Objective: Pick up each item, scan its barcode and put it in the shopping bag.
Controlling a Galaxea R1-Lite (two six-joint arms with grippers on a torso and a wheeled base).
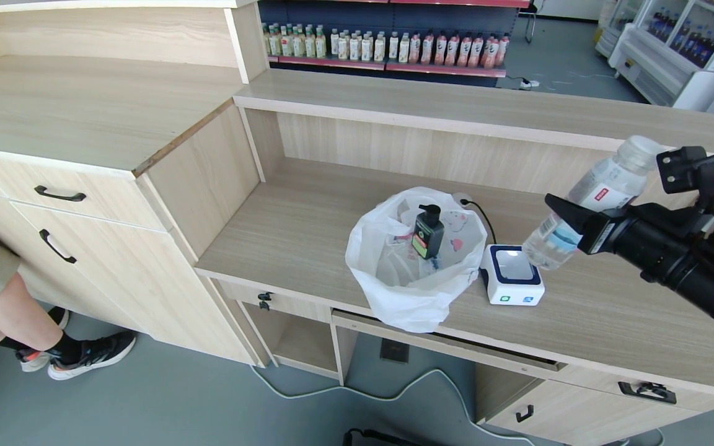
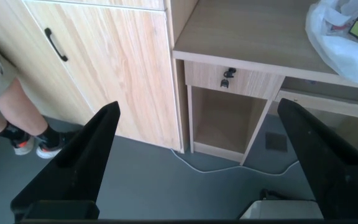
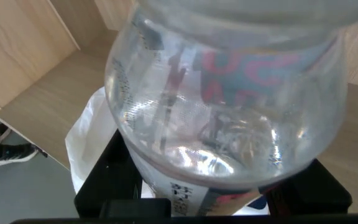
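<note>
Head view: our right hand [image 1: 571,230] is clamped on the water bottle [image 1: 602,189] low on its body. The bottle is tilted, base just above the scanner [image 1: 511,274] on the desk [image 1: 307,235]. Our risks:
- The barcode may face off the window, so no read.
- A smooth bottle could pivot in the grip.
- The shopping bag [image 1: 394,285] rim is floppy and could fold on the drop.

Left wrist view: our left hand [image 2: 197,162] is wide open and empty, above the floor.

Right wrist view: the bottle label has red lettering and small print, unreadable.
</note>
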